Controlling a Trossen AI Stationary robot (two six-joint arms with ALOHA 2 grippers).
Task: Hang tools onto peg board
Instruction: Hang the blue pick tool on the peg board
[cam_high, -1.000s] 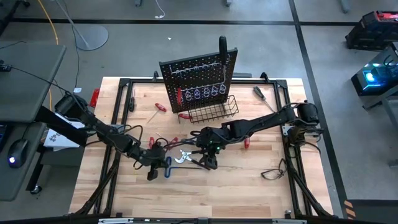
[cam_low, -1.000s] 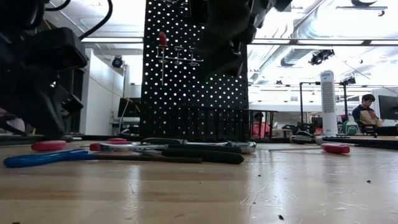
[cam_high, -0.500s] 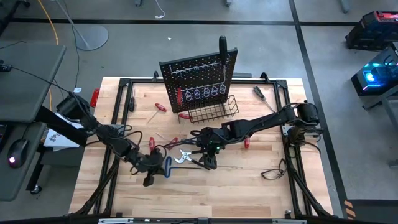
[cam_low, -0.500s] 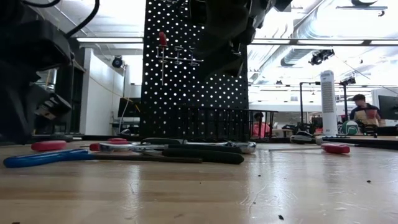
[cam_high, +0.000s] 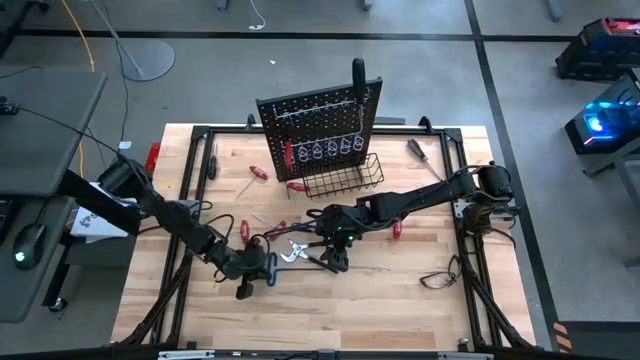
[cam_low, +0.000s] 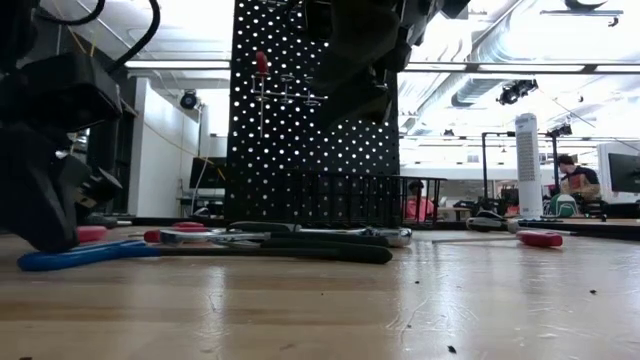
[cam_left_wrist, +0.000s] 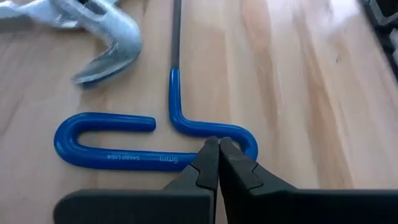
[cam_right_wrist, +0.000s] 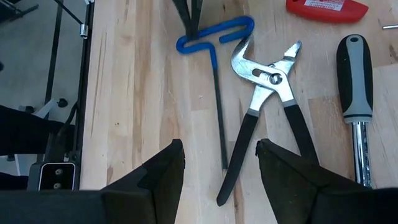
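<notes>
Little of the task is judged to be done: on the peg board (cam_high: 320, 125), which is stood at the 12 o'clock edge of the table (cam_high: 400, 300), one red-handled screwdriver (cam_high: 289, 153) and a row of metal rings (cam_high: 328, 151) are seen, while most tools are left lying on the wood in front of it. The left gripper (cam_left_wrist: 218, 152) is held with its fingers pressed together, tips down on the blue T-shaped hex key (cam_left_wrist: 155, 140); whether the loop is pinched cannot be told. The key is made of thin dark steel rod with a glossy blue coated handle bent into rounded loops, and it is found at about 7 o'clock from the board. The right gripper (cam_right_wrist: 219, 163) is held open above the silver pliers (cam_right_wrist: 268, 106), whose toothed jaws are bright metal and whose long handles are sleeved in matt black. Just beside them a grey-and-black screwdriver (cam_right_wrist: 353, 81) is laid. The table is pale, planked wood with a visible grain.
</notes>
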